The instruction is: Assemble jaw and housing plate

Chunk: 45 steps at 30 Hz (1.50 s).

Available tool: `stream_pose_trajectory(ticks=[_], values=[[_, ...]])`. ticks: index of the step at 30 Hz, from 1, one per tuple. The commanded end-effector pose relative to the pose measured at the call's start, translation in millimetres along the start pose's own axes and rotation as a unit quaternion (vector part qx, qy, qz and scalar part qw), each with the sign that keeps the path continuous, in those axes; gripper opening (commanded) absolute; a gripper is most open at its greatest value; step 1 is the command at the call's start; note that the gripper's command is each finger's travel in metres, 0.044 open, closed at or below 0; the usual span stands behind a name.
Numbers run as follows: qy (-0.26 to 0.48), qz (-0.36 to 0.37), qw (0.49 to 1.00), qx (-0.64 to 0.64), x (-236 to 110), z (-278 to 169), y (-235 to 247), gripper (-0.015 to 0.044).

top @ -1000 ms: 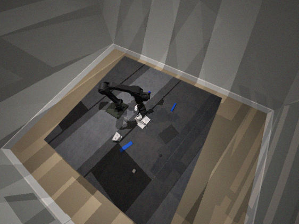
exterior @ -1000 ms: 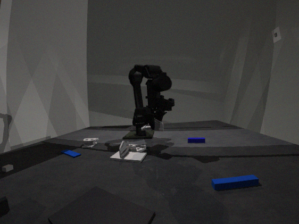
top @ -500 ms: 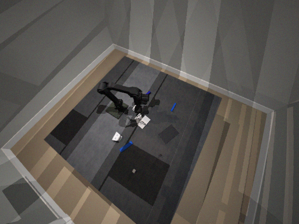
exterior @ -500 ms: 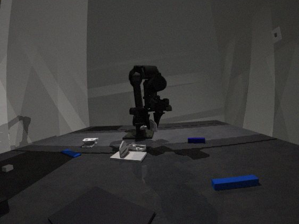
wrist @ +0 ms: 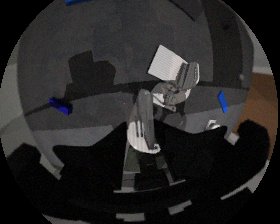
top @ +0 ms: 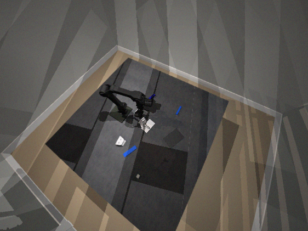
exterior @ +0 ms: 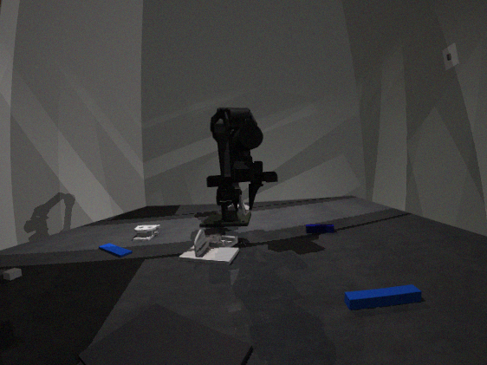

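Observation:
My gripper [top: 138,114] [exterior: 243,208] [wrist: 139,123] is shut on the loose grey-white jaw [exterior: 245,213] [wrist: 145,112], which hangs above the table, to one side of the base. The white base plate [top: 150,123] [exterior: 218,257] [wrist: 166,61] lies flat. The mounted jaw [exterior: 200,244] [wrist: 189,75] is at the base, its ribbed pad standing over the plate. The held jaw is apart from it. The free pin and gear teeth cannot be made out. The white housing plate [top: 119,141] [exterior: 147,227] [wrist: 212,124] stands apart on the table.
A blue bar [top: 130,151] [exterior: 115,250] [wrist: 223,101] lies near the housing plate. Another blue bar [top: 178,110] [exterior: 383,297] and a dark blue block [top: 152,96] [exterior: 320,228] [wrist: 60,106] lie on the other side. A small pale block [top: 137,176] [exterior: 12,274] and a dark flat slab [top: 174,137] [exterior: 166,336] lie farther out.

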State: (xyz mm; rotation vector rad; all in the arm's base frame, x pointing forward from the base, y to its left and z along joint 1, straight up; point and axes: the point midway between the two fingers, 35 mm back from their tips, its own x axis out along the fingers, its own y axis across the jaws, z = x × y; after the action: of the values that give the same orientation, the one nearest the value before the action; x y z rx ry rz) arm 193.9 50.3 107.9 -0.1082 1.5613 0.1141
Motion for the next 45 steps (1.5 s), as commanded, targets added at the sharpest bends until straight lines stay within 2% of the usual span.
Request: stream_pose_trajectory(ticks=[1, 22, 45], values=[[-0.005, -0.001, 0.999, 0.051, -1.8, -2.5, -4.4, 0.0134], [-0.005, 0.000, 0.963, 0.270, -0.7, -11.8, -21.1, 0.0134], [-0.005, 0.000, 0.957, 0.291, -0.6, -12.1, -21.6, 0.0134]])
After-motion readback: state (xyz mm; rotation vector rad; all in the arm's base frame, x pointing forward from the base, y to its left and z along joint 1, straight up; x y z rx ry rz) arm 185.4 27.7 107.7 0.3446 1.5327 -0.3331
